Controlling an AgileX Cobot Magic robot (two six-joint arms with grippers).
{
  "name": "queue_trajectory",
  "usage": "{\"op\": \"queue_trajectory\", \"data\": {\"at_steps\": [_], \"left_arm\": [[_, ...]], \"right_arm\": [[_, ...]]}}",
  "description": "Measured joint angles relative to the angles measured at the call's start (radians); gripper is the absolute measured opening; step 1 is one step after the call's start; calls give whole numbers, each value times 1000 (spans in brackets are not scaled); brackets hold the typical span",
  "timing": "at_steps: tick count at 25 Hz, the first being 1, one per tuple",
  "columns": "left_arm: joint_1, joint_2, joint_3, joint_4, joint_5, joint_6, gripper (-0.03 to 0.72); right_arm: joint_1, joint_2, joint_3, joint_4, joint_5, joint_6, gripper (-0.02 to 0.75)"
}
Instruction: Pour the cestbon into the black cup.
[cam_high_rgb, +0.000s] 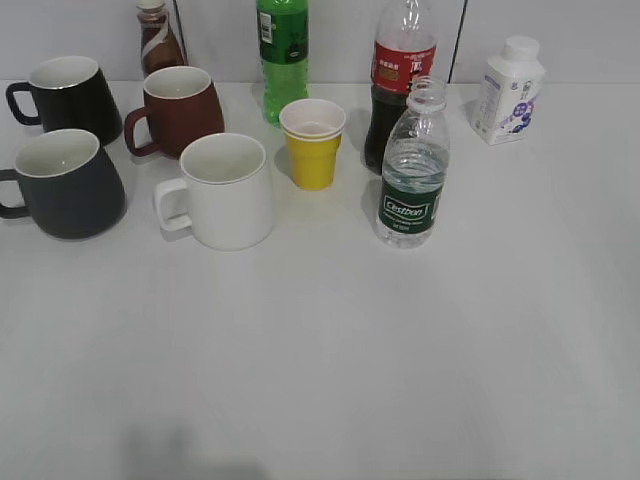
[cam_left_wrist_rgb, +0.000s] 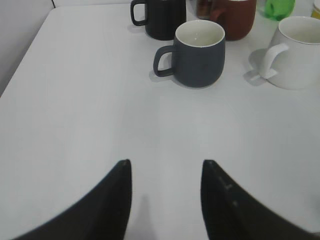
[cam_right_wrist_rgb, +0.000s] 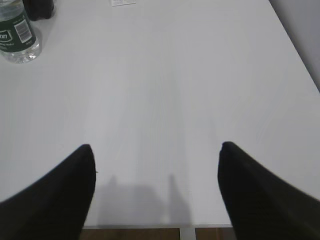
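Note:
The cestbon bottle (cam_high_rgb: 412, 170) stands upright and uncapped on the white table, right of centre; its base also shows in the right wrist view (cam_right_wrist_rgb: 16, 31) at the top left. The black cup (cam_high_rgb: 68, 185), charcoal with a white inside, stands at the far left front; it also shows in the left wrist view (cam_left_wrist_rgb: 196, 53) ahead of my left gripper (cam_left_wrist_rgb: 166, 165). The left gripper is open and empty over bare table. My right gripper (cam_right_wrist_rgb: 156, 147) is open and empty near the table's front edge, well short of the bottle. Neither gripper shows in the exterior view.
A glossy black mug (cam_high_rgb: 70, 95), a brown mug (cam_high_rgb: 180, 108), a white mug (cam_high_rgb: 225, 190) and a yellow paper cup (cam_high_rgb: 313, 143) stand near the black cup. A green bottle (cam_high_rgb: 283, 55), a cola bottle (cam_high_rgb: 398, 80), a small brown bottle (cam_high_rgb: 158, 38) and a white carton (cam_high_rgb: 508, 90) line the back.

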Motion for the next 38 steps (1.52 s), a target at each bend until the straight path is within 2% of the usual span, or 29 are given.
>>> {"op": "queue_trajectory", "data": {"at_steps": [38], "left_arm": [[0,0,0,-2,-1,0,338]], "right_arm": [[0,0,0,0,0,0,572]]}}
